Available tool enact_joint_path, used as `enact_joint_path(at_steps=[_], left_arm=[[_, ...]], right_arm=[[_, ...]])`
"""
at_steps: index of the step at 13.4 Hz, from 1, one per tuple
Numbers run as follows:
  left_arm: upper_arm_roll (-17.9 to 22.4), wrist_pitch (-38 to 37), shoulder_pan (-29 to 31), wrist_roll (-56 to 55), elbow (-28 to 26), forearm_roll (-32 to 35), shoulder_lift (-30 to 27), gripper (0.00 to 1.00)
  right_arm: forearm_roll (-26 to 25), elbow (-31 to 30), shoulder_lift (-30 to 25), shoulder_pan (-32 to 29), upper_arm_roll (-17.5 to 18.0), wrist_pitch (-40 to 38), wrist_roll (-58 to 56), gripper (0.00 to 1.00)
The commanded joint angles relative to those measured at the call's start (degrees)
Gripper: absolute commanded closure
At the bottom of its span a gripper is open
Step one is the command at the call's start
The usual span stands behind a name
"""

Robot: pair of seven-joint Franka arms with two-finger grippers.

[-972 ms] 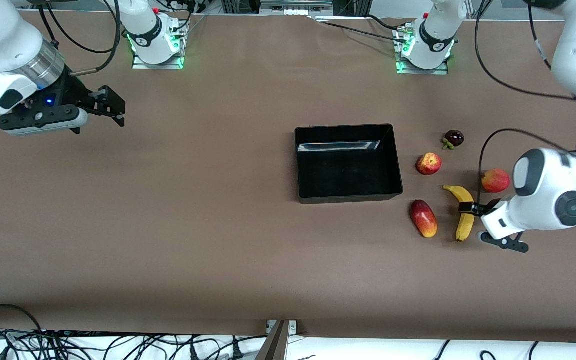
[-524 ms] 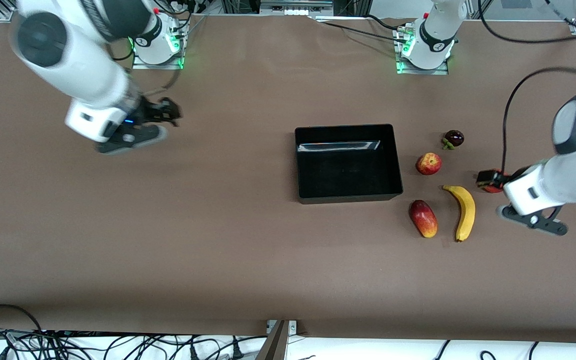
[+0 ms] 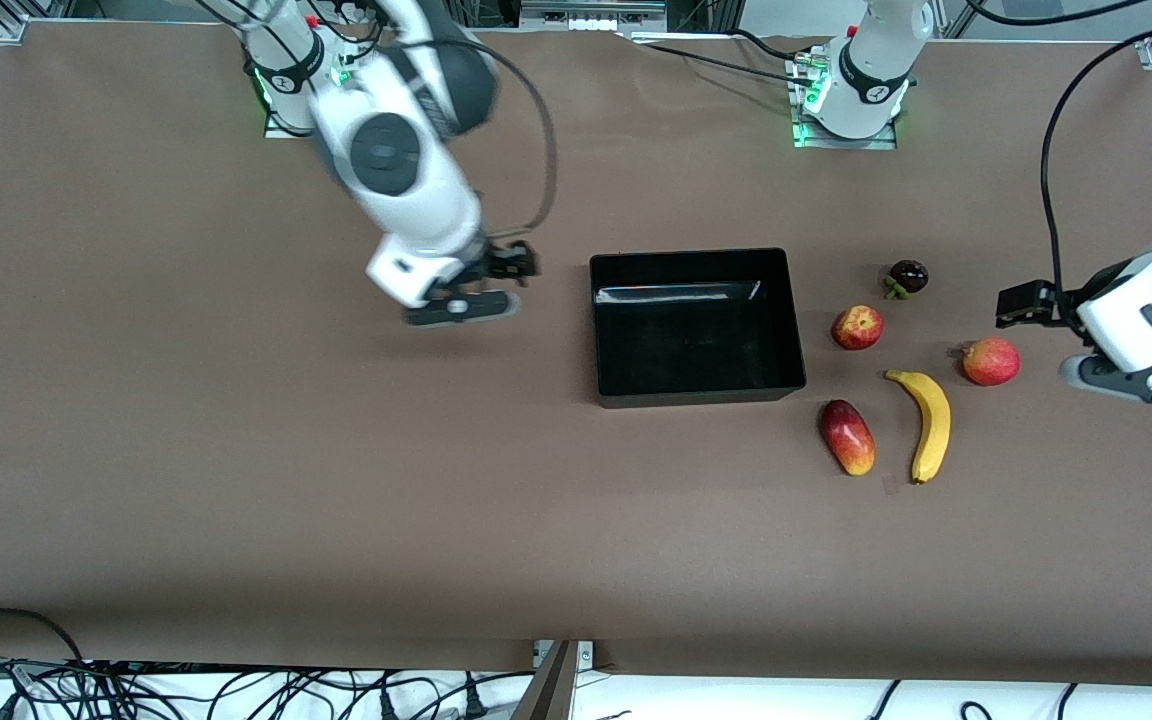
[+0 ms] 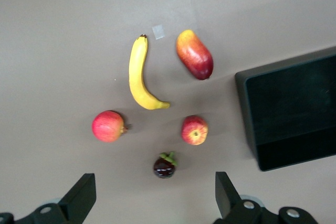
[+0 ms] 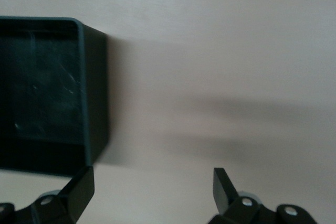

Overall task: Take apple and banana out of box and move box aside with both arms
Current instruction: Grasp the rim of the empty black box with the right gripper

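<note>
The black box (image 3: 701, 394) stands empty mid-table. The yellow banana (image 3: 931, 425) and the red-yellow apple (image 3: 857, 327) lie on the table beside it, toward the left arm's end. My left gripper (image 3: 1022, 303) is open and empty, up over the table just past the fruits. Its wrist view shows the banana (image 4: 137, 74), the apple (image 4: 195, 129) and the box (image 4: 247, 103). My right gripper (image 3: 524, 264) is open and empty, beside the box's wall at the right arm's end. The right wrist view shows that wall (image 5: 97, 93) close to the right gripper (image 5: 152, 190).
An oblong mango (image 3: 847, 437) lies beside the banana. A round red fruit with a nub (image 3: 991, 361) lies under the left hand. A dark mangosteen (image 3: 907, 276) sits farther from the camera than the apple. Cables hang along the table's front edge.
The left gripper has left the banana and drawn back toward the left arm's end. The right arm has swung across the table to the box.
</note>
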Motion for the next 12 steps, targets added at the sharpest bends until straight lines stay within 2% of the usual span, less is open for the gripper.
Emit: enact_joint_path(at_steps=[1,3,4,7,10,11,12], left_arm=[[11.15,8.51,-8.04,-5.47,-12.38,-5.4,-9.79,0.0],[14.84,17.03,-12.52,-7.16,-22.32,-4.88,-16.38,0.0],[16.96,19.51,-15.24,-8.03,-25.15,-4.88,-18.24,0.0],[18.55,20.84,-17.03,-9.18,-27.55,-4.79,-20.28,0.0],[18.65,19.98,-16.42,-9.1,-26.59,-4.7,-19.32,0.0],[18.47,19.54,-16.41,-8.83,-26.32,-4.7,-19.32,0.0],[17.86,18.31,-16.41,-8.83,-26.15,-4.7,-19.49,0.0]], right_arm=[[0.01,2.87,5.95,4.78,-0.71,6.39,6.98,0.0],[-0.34,2.87,8.5,8.03,-1.06,9.92,8.75,0.0],[-0.43,2.86,9.65,8.48,-1.15,10.37,9.63,0.0],[-3.32,2.86,12.98,10.67,-1.23,13.27,12.79,0.0],[-4.21,2.95,16.15,10.86,-1.23,16.43,15.17,0.02],[-4.21,2.95,16.94,10.86,-1.23,17.22,15.17,0.11],[-4.3,2.95,17.21,10.86,-1.23,17.41,15.17,0.26]])
